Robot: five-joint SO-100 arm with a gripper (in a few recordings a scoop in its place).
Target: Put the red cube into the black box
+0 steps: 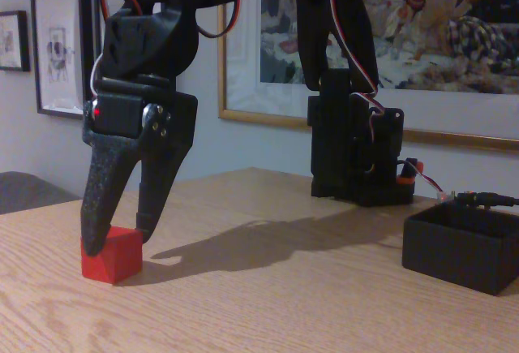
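In the fixed view the red cube (111,255) sits on the wooden desk (268,304) at about 8 o'clock in the picture, near the left edge. The black pincer (120,239) points downward over it. Its 2 fingers are parted narrowly, about the cube's width; the left finger (101,199) lies in front of the cube's upper left part, and the right finger ends at the cube's top right corner. Whether the fingers actually press the cube I cannot tell from this angle. The cube rests flat on the desk, with a shadow stretching from it toward 3 o'clock.

The black box (460,249) stands on the desk at about 4 o'clock, well apart from the cube, its open top facing up and its right part cut by the picture's edge. Behind it, at about 2 o'clock, stands the arm's black base (357,150) with a small orange part at its right side. Framed pictures (61,53) hang on the wall behind.
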